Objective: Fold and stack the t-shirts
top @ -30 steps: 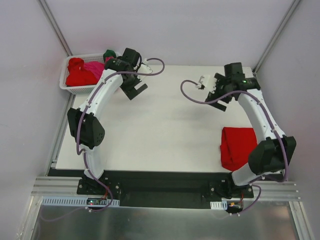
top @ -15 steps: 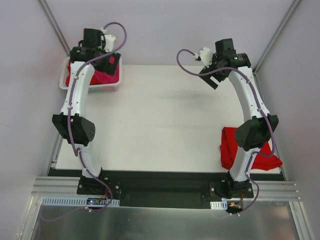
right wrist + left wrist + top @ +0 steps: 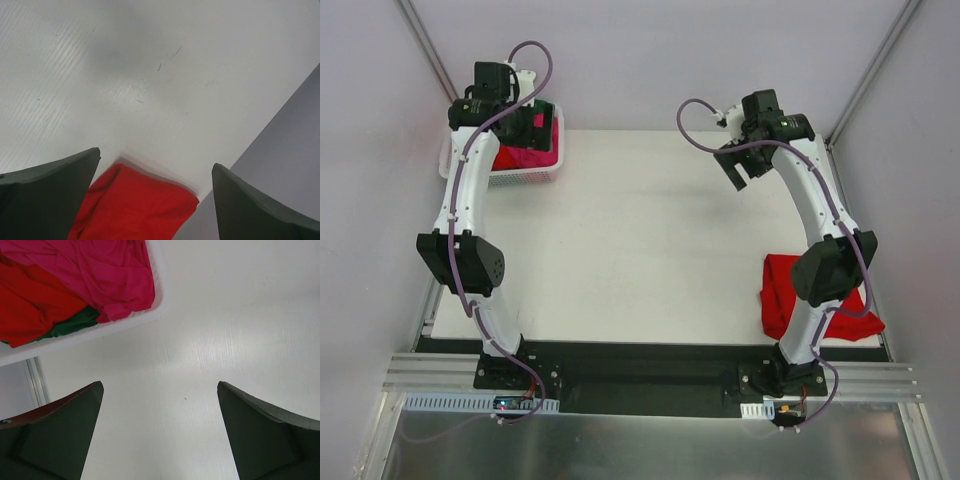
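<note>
- Left gripper (image 3: 533, 124) at upper left of the overhead view, over the white lattice basket (image 3: 525, 176); fingers spread wide, nothing between them; left wrist view looks down past the basket's rim (image 3: 125, 322) onto bare table (image 3: 640, 240).
- Basket contents, left wrist view, upper left: magenta-pink t-shirt (image 3: 100, 275) on top; crumpled red t-shirt (image 3: 30, 310) beside it; dark green t-shirt (image 3: 75, 325) showing only as a strip underneath; all unfolded.
- Judgement: the arm is placed there to pick the next garment; jaws parted to take a bunch of cloth; the magenta one lies uppermost, so it is the likeliest grab.
- Right gripper (image 3: 735, 170) at upper right, raised over the table; also open and empty; presumably parked clear so the middle of the table stays free for spreading.
- Folded red t-shirt (image 3: 795, 290) at lower right, near the right arm's base and partly hidden by its elbow; seen again at the bottom of the right wrist view (image 3: 140, 205); one corner trails off toward the edge; probably the start of the stack.
- Progress estimate: early; one shirt down, at least three left.
</note>
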Motion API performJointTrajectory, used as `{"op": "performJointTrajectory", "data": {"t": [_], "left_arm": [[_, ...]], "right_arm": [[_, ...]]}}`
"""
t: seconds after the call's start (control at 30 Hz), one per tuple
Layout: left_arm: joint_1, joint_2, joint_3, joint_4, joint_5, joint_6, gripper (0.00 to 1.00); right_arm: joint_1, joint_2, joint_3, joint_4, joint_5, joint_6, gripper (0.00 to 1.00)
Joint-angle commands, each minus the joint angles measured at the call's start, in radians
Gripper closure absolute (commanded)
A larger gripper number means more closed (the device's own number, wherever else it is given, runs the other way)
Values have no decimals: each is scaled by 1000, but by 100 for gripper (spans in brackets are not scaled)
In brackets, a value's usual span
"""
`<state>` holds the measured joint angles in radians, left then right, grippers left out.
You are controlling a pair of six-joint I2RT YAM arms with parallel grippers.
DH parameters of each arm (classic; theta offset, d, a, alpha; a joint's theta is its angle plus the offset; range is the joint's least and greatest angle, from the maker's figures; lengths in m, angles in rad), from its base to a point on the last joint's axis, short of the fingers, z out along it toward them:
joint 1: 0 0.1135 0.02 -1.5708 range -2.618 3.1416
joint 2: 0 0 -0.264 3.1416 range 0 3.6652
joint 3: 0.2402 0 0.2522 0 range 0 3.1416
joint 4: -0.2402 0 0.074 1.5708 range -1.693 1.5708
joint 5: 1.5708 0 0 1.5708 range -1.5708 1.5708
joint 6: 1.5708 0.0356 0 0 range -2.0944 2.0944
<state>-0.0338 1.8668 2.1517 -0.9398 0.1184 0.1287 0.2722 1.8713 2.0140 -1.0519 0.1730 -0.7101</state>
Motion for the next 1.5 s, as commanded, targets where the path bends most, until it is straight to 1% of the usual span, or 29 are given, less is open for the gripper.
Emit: {"op": "performJointTrajectory", "data": {"t": [0.0, 0.07, 0.17, 0.23, 0.27, 0.3, 0.4, 0.47, 0.57, 0.67, 0.9, 1.1, 1.17, 1.27, 1.47], "left_arm": [[0, -3, 45, -4, 1, -18, 1], [2, -11, 40, -4, -6, -8, 1], [2, -17, 24, -1, -22, -5, 1], [2, -18, 4, -1, -42, -11, 1], [0, -20, -6, -1, -51, -12, 1], [2, -20, -24, -2, -60, -14, 1], [0, -32, -61, 1, -85, -27, 1], [2, -49, -90, 2, -89, -34, 1], [2, -75, -134, 19, -86, -41, 1], [2, -92, -153, 33, -77, -40, 1], [2, -97, -127, 39, -50, 6, 1], [2, -61, -35, 38, 59, 72, 1], [2, -44, 9, 38, 91, 75, 1], [2, -40, 34, 38, 124, 74, 1], [0, -43, 8, 36, 125, 92, 1]], "right_arm": [[10, -73, -23, 9, 48, 123, 0], [15, -83, -60, 10, 65, 144, 0], [28, -86, -61, 3, 92, 159, 0], [36, -64, -31, -37, 91, 176, 0], [42, -52, 13, -60, 89, 201, 0], [48, -41, 31, -104, 86, 216, 0], [79, -8, 61, -146, 95, 224, 0], [105, 2, 66, -152, 125, 225, 0], [133, -6, 51, -148, 129, 233, 0], [165, -11, 40, -135, 161, 227, 0], [222, -23, -6, -91, 230, 187, 0], [236, -14, 6, -82, 256, 133, 0], [236, -9, 22, -80, 261, 123, 0], [237, -9, 23, -79, 255, 121, 0], [234, -21, -4, -74, 258, 103, 0]]}}
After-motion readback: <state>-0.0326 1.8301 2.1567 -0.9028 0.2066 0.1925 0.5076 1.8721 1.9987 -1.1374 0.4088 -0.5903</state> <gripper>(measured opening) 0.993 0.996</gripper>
